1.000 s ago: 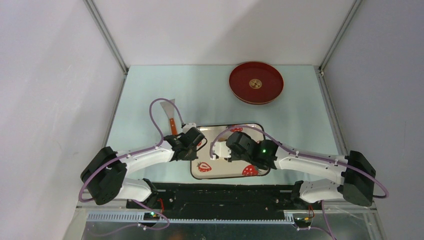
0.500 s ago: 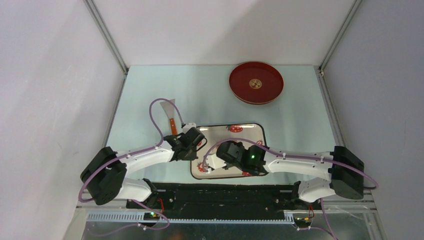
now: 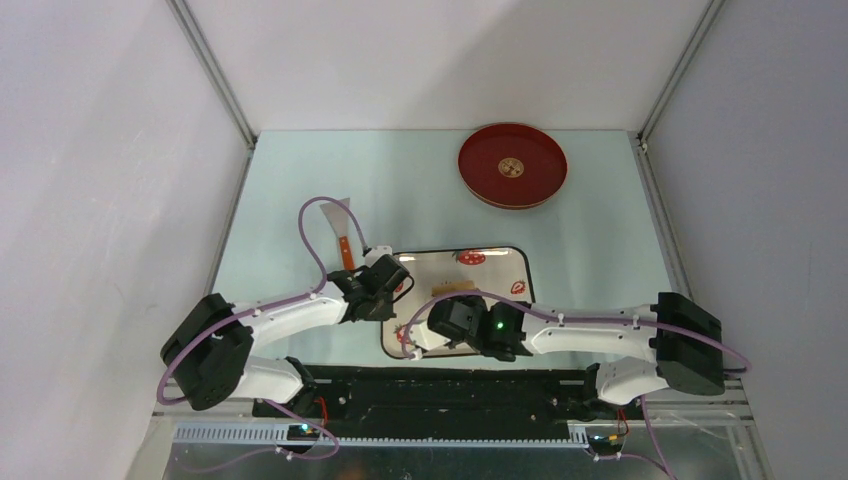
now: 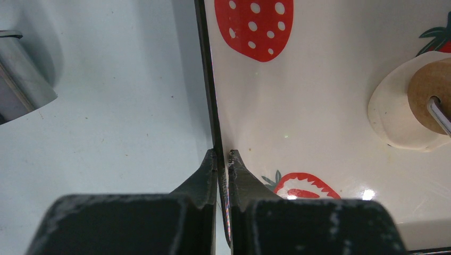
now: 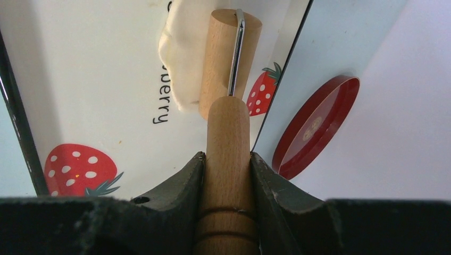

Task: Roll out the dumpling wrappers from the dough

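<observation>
On strawberry-patterned plate [image 4: 298,106], flattened dough [image 5: 178,53] lies partly under barrel of wooden roller [image 5: 230,53]. Right fingers [image 5: 186,180] clamp roller handle. Left fingers [image 4: 205,178] pinched shut on plate's left rim. Red tray [image 3: 513,166] far back on table [image 3: 300,180].

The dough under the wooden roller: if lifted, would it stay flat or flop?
Probably floppy: the dough looks thin and soft, with uneven edges squashed out under the roller. It may cling a little, since it lies pressed flat on the glossy plate. Being so thin, it could tear easily.
</observation>
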Tool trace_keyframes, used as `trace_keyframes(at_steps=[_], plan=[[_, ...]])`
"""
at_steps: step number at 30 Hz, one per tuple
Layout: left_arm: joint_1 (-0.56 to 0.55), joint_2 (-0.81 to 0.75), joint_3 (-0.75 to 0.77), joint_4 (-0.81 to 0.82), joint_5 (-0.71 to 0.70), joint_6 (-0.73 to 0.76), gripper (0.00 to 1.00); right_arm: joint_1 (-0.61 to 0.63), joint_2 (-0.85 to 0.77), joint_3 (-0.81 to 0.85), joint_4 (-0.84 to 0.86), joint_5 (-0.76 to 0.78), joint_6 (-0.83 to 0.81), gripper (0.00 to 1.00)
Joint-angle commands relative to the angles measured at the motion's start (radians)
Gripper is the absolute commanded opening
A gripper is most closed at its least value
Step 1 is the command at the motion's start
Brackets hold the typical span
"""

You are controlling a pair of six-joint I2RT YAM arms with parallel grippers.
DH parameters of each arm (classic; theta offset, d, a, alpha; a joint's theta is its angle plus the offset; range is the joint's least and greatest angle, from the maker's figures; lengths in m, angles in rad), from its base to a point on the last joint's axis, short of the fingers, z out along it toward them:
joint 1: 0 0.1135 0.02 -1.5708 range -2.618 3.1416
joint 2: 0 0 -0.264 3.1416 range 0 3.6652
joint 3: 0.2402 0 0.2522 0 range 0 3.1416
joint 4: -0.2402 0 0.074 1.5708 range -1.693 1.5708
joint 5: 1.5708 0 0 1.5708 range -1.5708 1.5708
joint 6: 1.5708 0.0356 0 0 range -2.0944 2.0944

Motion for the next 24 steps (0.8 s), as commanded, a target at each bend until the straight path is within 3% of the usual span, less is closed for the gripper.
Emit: trace_keyframes(at_steps=[1,14,24], plan=[[0.002,0.053,-0.075,-0.124,-0.040,0.031,0.01,0.025,0.082,-0.066,-0.073,-0.172,0.050,0.00],[0.002,0.053,-0.072,-0.124,-0.042,0.034,0.02,-0.014,0.202,-0.069,0.019,-0.239,0.072,0.00],[0.002,0.062,-0.069,-0.123,-0.042,0.035,0.01,-0.251,-0.107,-0.054,0.141,-0.262,0.120,0.00]])
